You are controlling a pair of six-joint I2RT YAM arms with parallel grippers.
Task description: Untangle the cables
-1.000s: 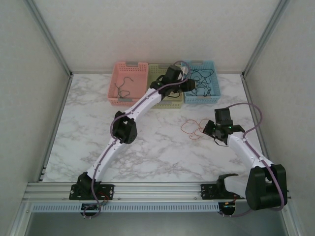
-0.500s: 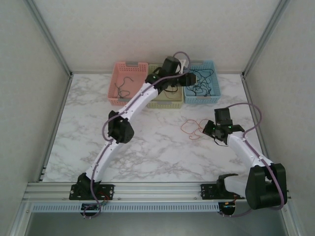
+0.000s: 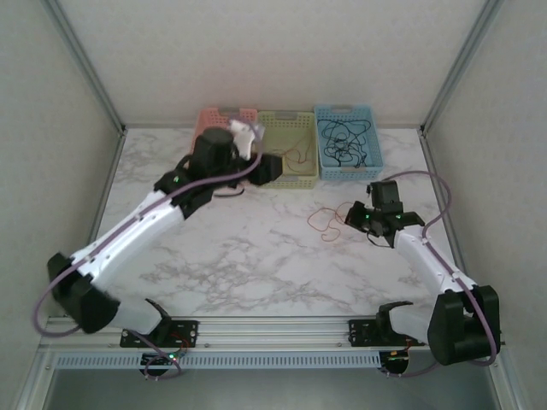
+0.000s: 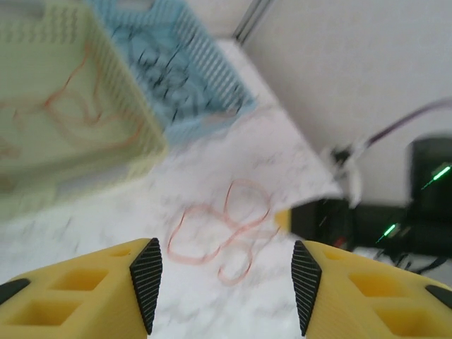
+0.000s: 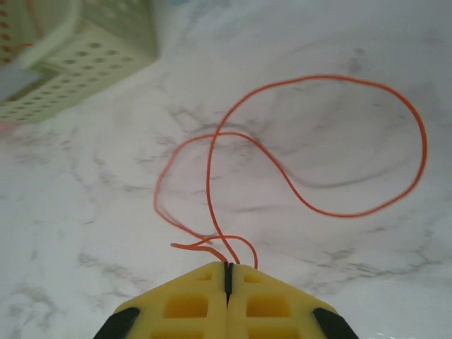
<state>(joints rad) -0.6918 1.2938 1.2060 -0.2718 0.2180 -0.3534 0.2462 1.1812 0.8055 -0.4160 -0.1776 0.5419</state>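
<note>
Right gripper has its yellow jaws pressed fully together, and the thin orange cable runs straight into the seam, so it looks pinched at the very tips. From there the cable fans out in a couple of loose loops that cross each other. They hang over the white marble table, toward its right edge and a bit in front of the baskets lined up along the far edge. Left gripper is roughly half open with nothing between its black pads, hanging over the table and looking at those same loops. Further back are the pale green plastic basket with a brownish cable in it and the light blue plastic basket full of black cables. My worry is that it's a tip grip on a really skinny wire, so a quick tug could pop it free. Pulling while the loops are crossed could also cinch them into a proper knot. And if the left one comes down sloppy, it might grab both strands at once.
</note>
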